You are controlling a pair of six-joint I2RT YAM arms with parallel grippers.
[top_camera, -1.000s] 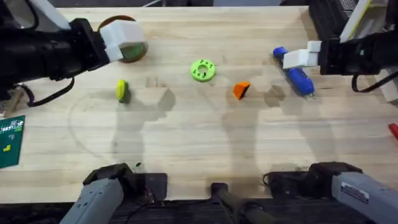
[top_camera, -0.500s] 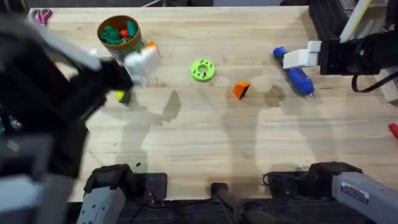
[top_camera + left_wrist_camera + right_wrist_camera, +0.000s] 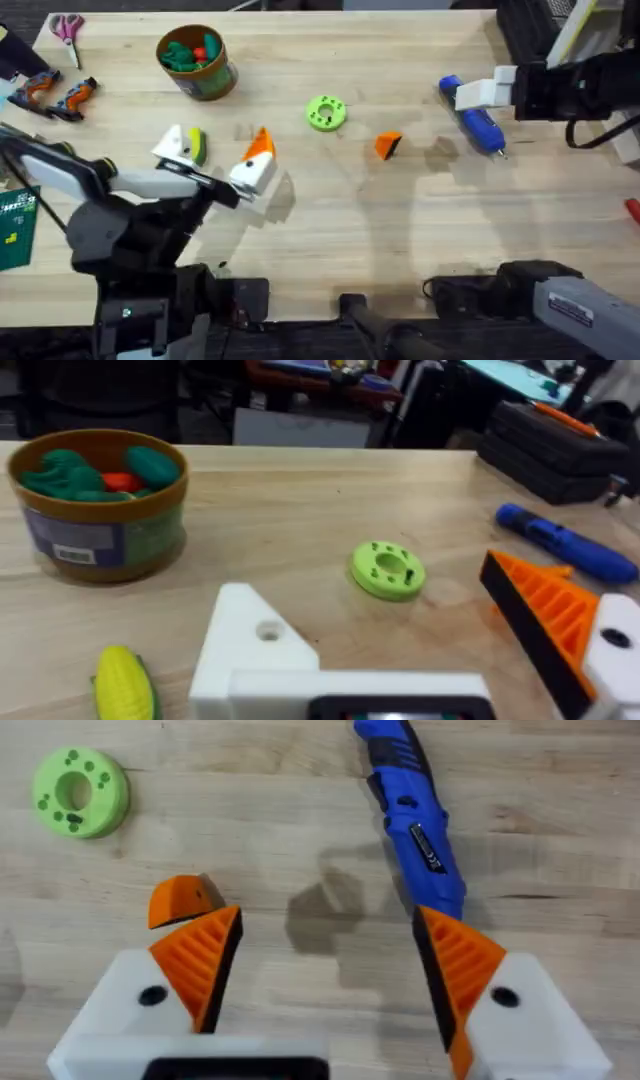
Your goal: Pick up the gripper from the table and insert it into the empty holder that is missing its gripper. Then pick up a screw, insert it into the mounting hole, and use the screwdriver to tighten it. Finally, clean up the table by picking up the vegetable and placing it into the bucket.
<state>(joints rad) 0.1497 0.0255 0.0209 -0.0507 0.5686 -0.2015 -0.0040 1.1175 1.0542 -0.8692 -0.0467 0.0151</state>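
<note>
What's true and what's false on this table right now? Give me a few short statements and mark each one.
1. The orange gripper lies loose on the table between the green disc and the screwdriver. True.
2. The bucket is empty. False: green and red toys sit inside it.
3. The vegetable is in the bucket. False: it lies on the table beside the bare white holder.
4. The right gripper has its jaws open, holding nothing. True.
</note>
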